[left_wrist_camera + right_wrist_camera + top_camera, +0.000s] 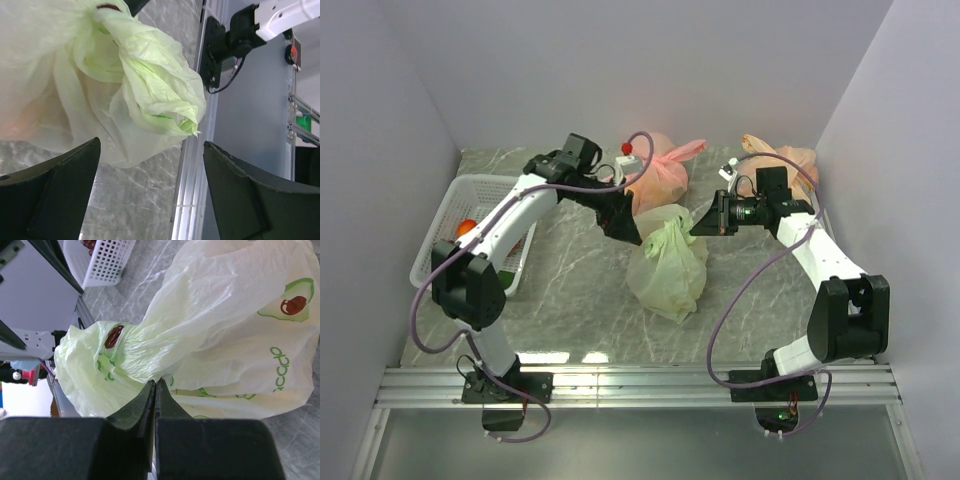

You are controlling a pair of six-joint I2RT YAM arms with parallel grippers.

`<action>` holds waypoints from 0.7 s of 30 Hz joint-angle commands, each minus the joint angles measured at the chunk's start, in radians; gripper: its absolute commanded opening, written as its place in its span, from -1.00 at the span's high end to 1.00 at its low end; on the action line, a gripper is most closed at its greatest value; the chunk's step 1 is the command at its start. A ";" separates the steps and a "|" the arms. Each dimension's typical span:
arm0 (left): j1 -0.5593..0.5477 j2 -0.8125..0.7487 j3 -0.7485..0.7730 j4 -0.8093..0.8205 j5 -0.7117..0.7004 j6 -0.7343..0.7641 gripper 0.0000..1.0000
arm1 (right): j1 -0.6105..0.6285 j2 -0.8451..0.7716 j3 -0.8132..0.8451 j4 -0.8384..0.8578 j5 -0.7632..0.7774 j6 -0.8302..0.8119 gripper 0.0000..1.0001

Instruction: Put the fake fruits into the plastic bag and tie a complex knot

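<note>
The pale-green plastic bag stands bulging in the middle of the table, its top gathered into a twisted neck. A loose crumpled tail hangs from the twist. My left gripper is open at the bag's upper left; the tail hangs just beyond its fingertips and nothing lies between them. My right gripper, at the bag's upper right, is shut on a fold of the bag's film just under the neck. The fake fruits inside are hidden, apart from a faint orange glow through the plastic.
A pink knotted bag and an orange-tan knotted bag sit at the back. A white mesh basket at the left holds an orange fruit. Walls close in on three sides, and an aluminium rail runs along the near edge.
</note>
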 commanded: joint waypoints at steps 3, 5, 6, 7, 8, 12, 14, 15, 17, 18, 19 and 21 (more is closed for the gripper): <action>-0.058 0.079 0.079 -0.075 -0.074 -0.006 -0.81 | 0.010 0.006 0.051 -0.021 0.001 -0.036 1.00; -0.069 0.110 0.103 -0.058 -0.073 -0.031 -0.83 | 0.011 0.003 0.049 -0.029 0.001 -0.044 1.00; -0.074 0.117 0.106 -0.045 -0.070 -0.049 -0.99 | 0.011 0.000 0.044 -0.029 0.003 -0.045 1.00; -0.081 0.136 0.114 -0.031 -0.065 -0.068 -0.99 | 0.011 -0.003 0.043 -0.024 0.001 -0.044 1.00; -0.083 0.144 0.123 -0.023 -0.054 -0.082 -0.99 | 0.013 -0.006 0.041 -0.026 -0.002 -0.044 1.00; -0.092 0.177 0.120 0.044 -0.014 -0.155 -0.99 | 0.014 -0.010 0.038 -0.020 -0.007 -0.041 1.00; -0.095 0.190 0.110 0.096 0.004 -0.203 -0.99 | 0.014 -0.010 0.040 -0.023 -0.008 -0.045 1.00; -0.095 0.194 0.105 0.113 0.007 -0.217 -0.84 | 0.014 -0.010 0.043 -0.024 -0.010 -0.047 1.00; -0.095 0.209 0.097 0.130 0.027 -0.238 -0.61 | 0.013 -0.007 0.046 -0.032 -0.010 -0.056 1.00; -0.095 0.216 0.094 0.127 0.030 -0.241 -0.24 | 0.014 -0.006 0.054 -0.038 -0.010 -0.064 1.00; -0.094 0.219 0.091 0.124 0.033 -0.228 -0.03 | 0.013 -0.006 0.057 -0.044 -0.010 -0.079 1.00; -0.076 0.205 0.059 0.150 0.035 -0.221 0.86 | 0.007 0.002 0.072 -0.075 -0.008 -0.101 1.00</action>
